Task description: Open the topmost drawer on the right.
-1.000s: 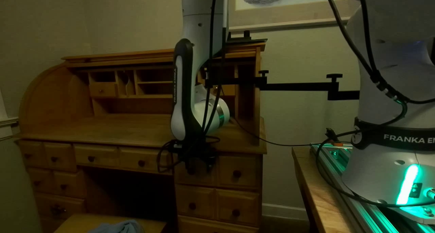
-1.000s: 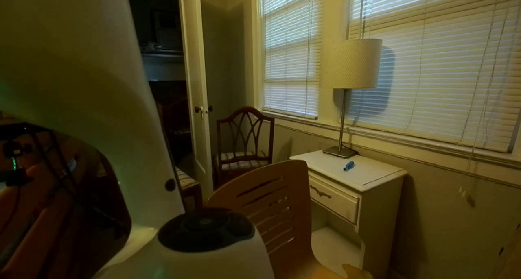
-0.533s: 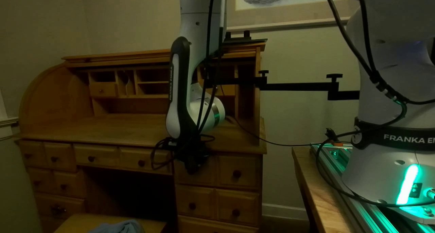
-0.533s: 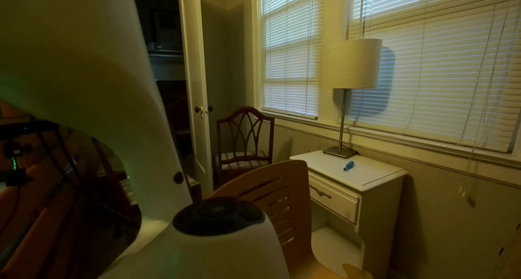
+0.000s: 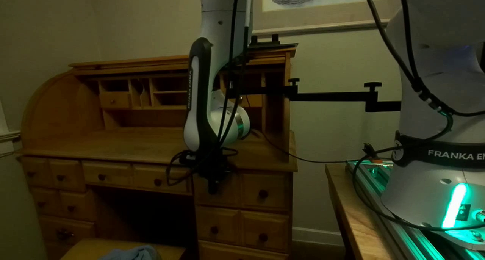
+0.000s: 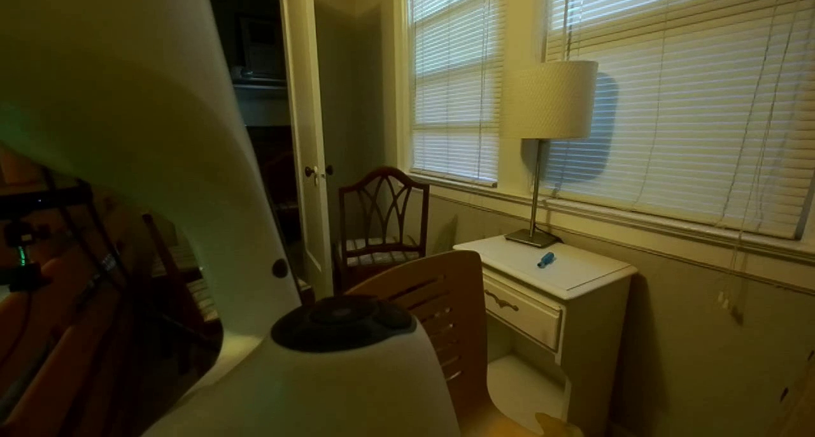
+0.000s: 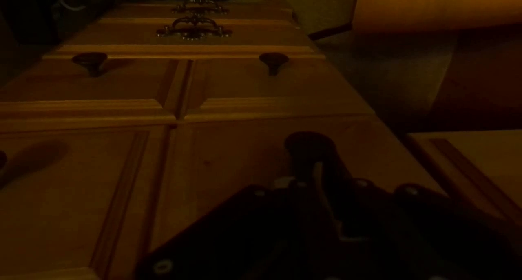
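Topmost drawer [image 5: 244, 191]: just under the top of the table [image 5: 132, 140]
Pincer [image 7: 320, 177]: closed around one drawer knob [image 7: 310, 143]

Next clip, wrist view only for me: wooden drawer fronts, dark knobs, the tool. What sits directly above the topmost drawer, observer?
Observer: A wooden desktop sits just above the topmost drawer in an exterior view.
Operator: Something dark is cut off at my left edge.
Observer: A knob of that drawer; it shows whole in an exterior view.
Operator: Anything in the room beyond?
Observer: In an exterior view, a lamp stands on a white nightstand.
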